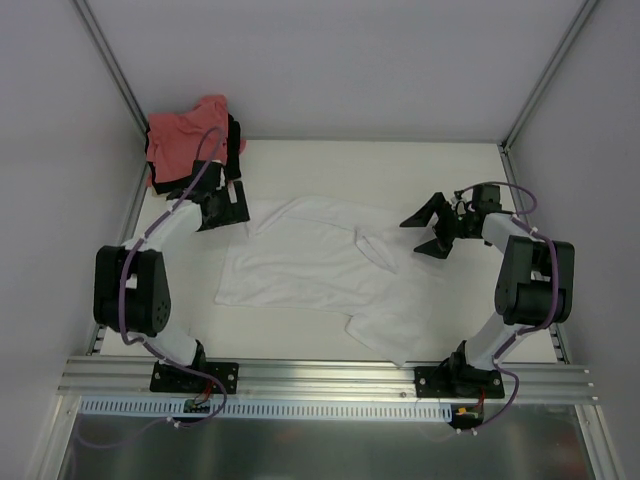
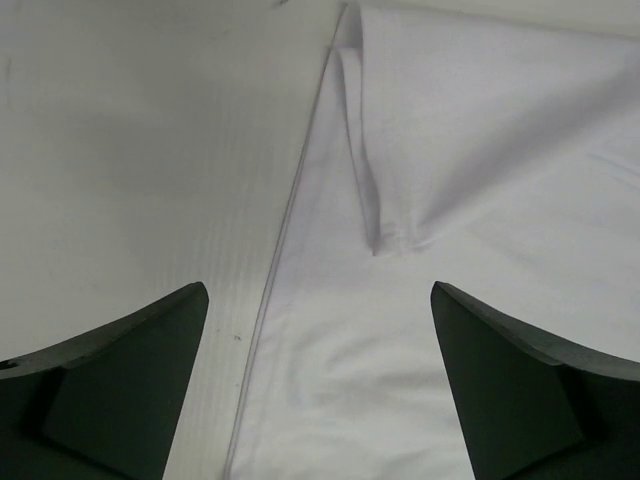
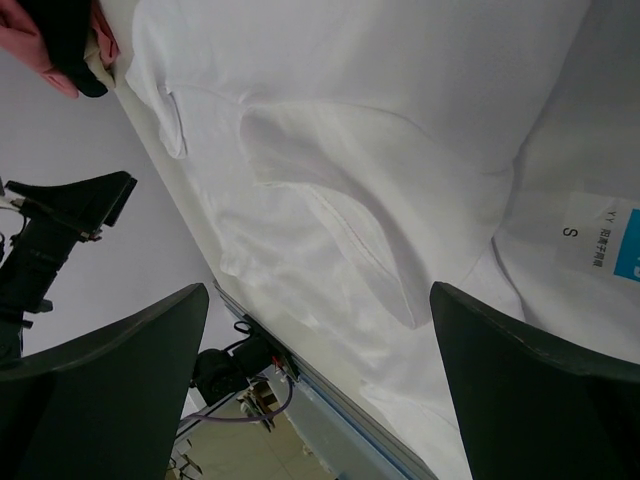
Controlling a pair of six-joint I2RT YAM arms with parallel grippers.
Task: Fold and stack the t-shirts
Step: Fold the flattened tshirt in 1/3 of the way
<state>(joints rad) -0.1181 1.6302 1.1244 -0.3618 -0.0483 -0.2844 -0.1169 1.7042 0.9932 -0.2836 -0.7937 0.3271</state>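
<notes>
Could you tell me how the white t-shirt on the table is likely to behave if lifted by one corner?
The white t-shirt will probably hang limp and drape: it lies flat with soft creases and a folded-over flap. It looks thin, so it is likely light. Pushed, it would probably bunch rather than slide whole, as the raised wrinkle suggests.

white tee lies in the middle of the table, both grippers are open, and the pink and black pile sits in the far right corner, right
Not quite. The top external view shows the pink and black pile in the far left corner, not the far right. The rest holds: the white tee lies in the middle, and the left gripper and right gripper are both open.
</notes>
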